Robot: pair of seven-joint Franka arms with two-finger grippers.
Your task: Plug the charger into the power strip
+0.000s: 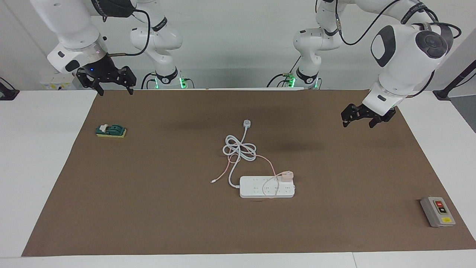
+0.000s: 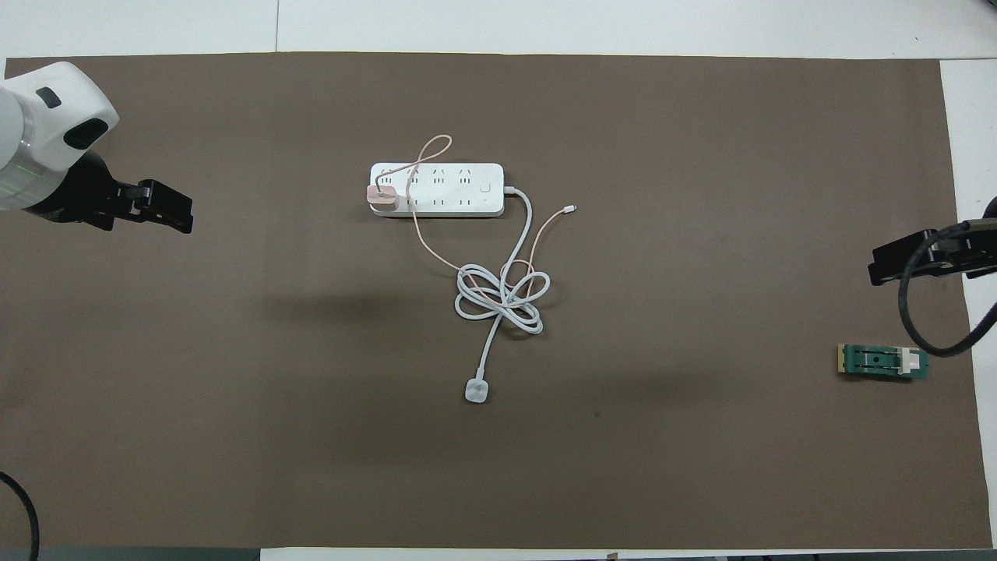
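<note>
The white power strip (image 1: 256, 190) (image 2: 452, 183) lies flat in the middle of the brown mat. The pale pink charger (image 1: 286, 175) (image 2: 382, 199) sits on the strip's end toward the left arm's end of the table. I cannot tell whether its prongs are fully in. Its thin pink cable loops over the strip and runs to a loose end (image 1: 212, 181) (image 2: 572, 208). My left gripper (image 1: 357, 125) (image 2: 183, 218) is open and empty, raised over the mat's edge at the left arm's end. My right gripper (image 1: 114, 90) (image 2: 876, 273) is open and empty, raised over the mat's edge at the right arm's end.
The strip's thick white cord coils nearer to the robots and ends in a white plug (image 1: 247, 123) (image 2: 477, 391). A small green and yellow block (image 1: 111, 131) (image 2: 884, 362) lies at the right arm's end. A grey box with red and yellow buttons (image 1: 437, 211) lies at the left arm's end, farther from the robots.
</note>
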